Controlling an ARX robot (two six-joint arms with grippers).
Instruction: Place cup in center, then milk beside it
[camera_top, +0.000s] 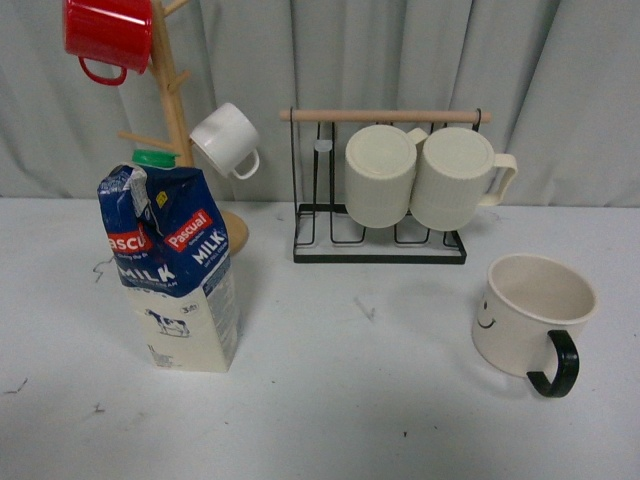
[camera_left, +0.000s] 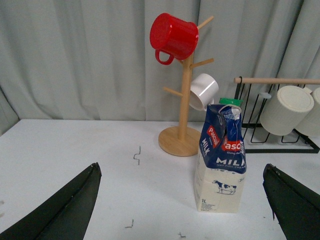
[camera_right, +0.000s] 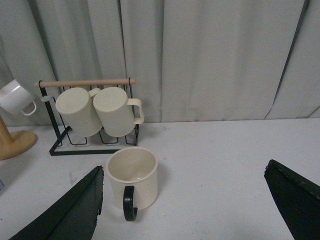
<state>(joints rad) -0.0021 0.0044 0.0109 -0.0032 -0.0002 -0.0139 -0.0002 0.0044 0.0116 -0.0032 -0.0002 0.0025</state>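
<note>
Cup (camera_top: 530, 310) sits near rack (camera_top: 330, 116), milk (camera_top: 180, 290) by mug tree (camera_top: 172, 95); left hand (camera_left: 181, 166) and right hand (camera_right: 185, 166) gape wide.

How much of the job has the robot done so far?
Nothing looks done yet. The cup sits on the right side of the table, not in the middle, and the milk stands far off on the left. Nothing is in hand: the left pincer and right pincer are both open and empty. Left to do: cup to the center, then milk beside it.
</note>
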